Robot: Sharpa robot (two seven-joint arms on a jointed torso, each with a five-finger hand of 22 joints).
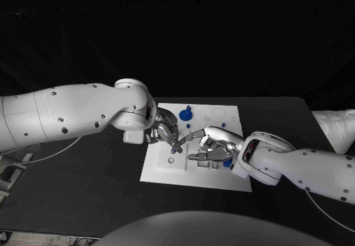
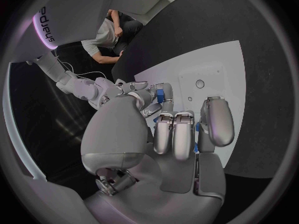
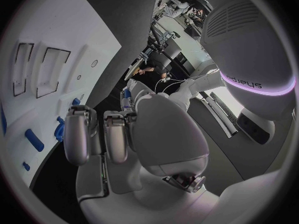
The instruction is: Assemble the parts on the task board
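Observation:
The white task board (image 1: 169, 166) lies mid-table. A round blue part (image 1: 185, 114) stands at its far edge, with a small blue piece (image 1: 189, 125) just in front. My left hand (image 1: 164, 131) hovers over the board's left side with its fingers curled in. Blue slivers of a part (image 2: 197, 133) show between those fingers. My right hand (image 1: 212, 147) hovers well above the board's middle, fingers curled, one finger stretched toward the left hand. Blue parts (image 1: 217, 164) lie under it, and I cannot make out whether it holds one. More blue parts (image 3: 34, 139) lie on the board (image 3: 56, 30).
Two rectangular recesses (image 3: 37, 69) and small round holes (image 1: 171, 160) mark the board. Black table (image 1: 81, 184) surrounds it on all sides. A white cloth-like bundle (image 1: 336, 128) lies at the table's right edge.

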